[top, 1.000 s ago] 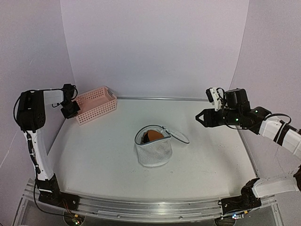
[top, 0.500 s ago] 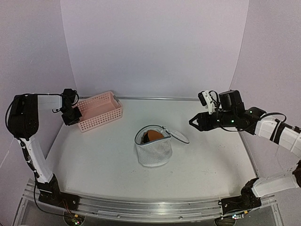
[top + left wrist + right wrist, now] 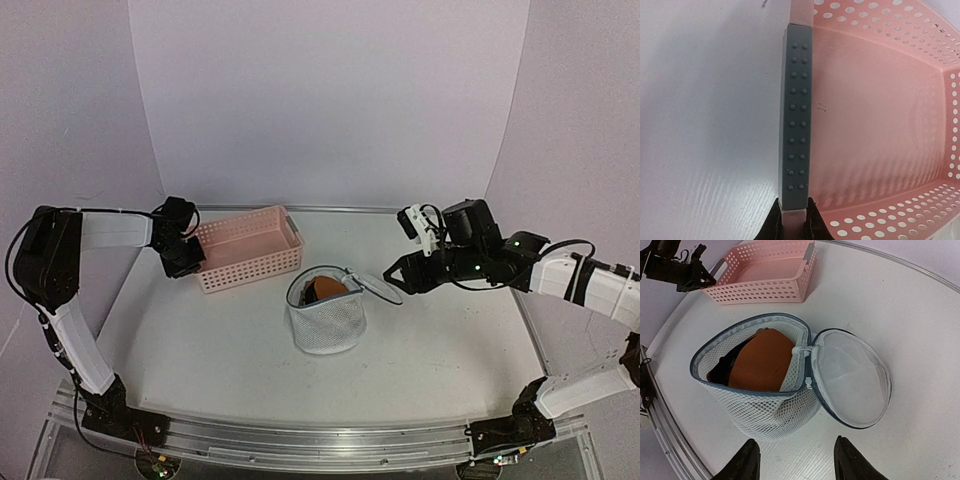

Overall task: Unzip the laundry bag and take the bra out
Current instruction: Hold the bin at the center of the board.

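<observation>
Right gripper (image 3: 797, 464), jaws apart & empty, hangs over the unzipped laundry bag (image 3: 757, 400) just ahead/below it, bra (image 3: 765, 360) showing inside; risk = it pinches soft mesh w/ the bra & drags the bag over, since left gripper (image 3: 792, 226) is clamped on the basket handle (image 3: 795, 120), not bracing.

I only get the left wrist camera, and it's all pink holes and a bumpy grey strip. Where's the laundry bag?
Observer: The laundry bag stands mid-table, close to the pink basket, by the basket's front right corner.
Operator: Is it zipped up?
Observer: No, its round lid hangs open to one side.
Operator: What's inside?
Observer: Some orange fabric, with a dark bit tucked beside it.
</observation>
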Controlling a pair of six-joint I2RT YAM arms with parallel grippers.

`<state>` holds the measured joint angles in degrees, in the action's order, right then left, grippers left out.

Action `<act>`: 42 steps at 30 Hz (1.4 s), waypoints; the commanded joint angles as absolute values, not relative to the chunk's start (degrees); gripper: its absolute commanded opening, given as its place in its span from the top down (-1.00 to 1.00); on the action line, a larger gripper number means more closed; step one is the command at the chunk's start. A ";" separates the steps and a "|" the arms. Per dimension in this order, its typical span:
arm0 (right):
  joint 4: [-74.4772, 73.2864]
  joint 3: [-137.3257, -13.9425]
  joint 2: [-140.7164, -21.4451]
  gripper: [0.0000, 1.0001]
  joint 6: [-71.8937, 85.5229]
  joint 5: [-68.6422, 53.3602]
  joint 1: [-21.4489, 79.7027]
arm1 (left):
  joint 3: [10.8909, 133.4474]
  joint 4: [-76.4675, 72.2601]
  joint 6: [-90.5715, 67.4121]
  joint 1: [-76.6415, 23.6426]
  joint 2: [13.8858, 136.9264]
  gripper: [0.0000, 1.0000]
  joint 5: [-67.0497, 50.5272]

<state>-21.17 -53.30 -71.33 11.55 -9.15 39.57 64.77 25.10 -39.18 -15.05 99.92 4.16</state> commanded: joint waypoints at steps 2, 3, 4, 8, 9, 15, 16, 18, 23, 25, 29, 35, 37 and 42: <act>-19.37 -56.85 -71.55 -0.02 10.72 -6.77 41.66 | 65.74 24.61 -42.99 -20.44 98.09 1.00 3.16; -19.49 -56.93 -71.54 -0.02 10.72 -6.53 42.01 | 66.05 24.58 -43.43 -21.27 98.39 1.00 3.16; -19.63 -56.95 -71.55 -0.02 10.70 -6.32 42.20 | 66.42 24.66 -43.76 -22.21 98.77 1.00 3.31; -20.18 -56.99 -71.33 -0.02 10.72 -5.53 42.83 | 67.08 24.63 -45.24 -25.07 99.57 1.00 4.46; -20.25 -56.96 -71.24 -0.02 10.72 -5.33 42.93 | 66.99 24.66 -45.79 -25.53 99.58 1.00 4.62; -20.70 -57.02 -71.02 -0.02 10.72 -4.63 43.60 | 66.10 24.57 -48.02 -28.02 98.83 0.96 5.93; -20.74 -57.04 -71.02 -0.03 10.77 -4.57 43.66 | 66.02 24.58 -48.07 -28.07 98.61 0.89 6.16; -20.76 -57.11 -71.02 -0.03 10.89 -4.34 43.85 | 66.22 24.68 -47.87 -28.08 98.38 0.67 6.71; -21.15 -57.75 -71.28 -0.04 11.03 -3.92 44.20 | 67.24 24.72 -47.21 -28.09 98.08 0.23 6.67; -21.47 -58.19 -71.15 -0.04 10.99 -3.57 44.38 | 67.77 24.97 -46.88 -28.11 97.56 0.12 7.11; -22.41 -59.39 -71.17 -0.04 10.90 -3.22 44.75 | 69.38 27.11 -46.01 -28.12 95.33 -0.08 9.06; -23.73 -62.58 -73.42 -0.04 10.46 -2.79 46.29 | 69.89 28.28 -45.70 -29.46 90.60 -0.17 7.91; -23.73 -63.84 -75.05 -0.04 10.46 -3.16 46.49 | 69.96 28.55 -45.68 -30.95 89.30 -0.22 7.82; -23.73 -68.95 -81.41 -0.03 10.97 -4.51 47.93 | 70.45 28.65 -46.13 -35.73 87.46 -0.28 6.58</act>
<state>-24.80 -63.81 -77.43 10.96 -3.84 46.76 67.48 28.08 -46.35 -31.99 89.95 7.16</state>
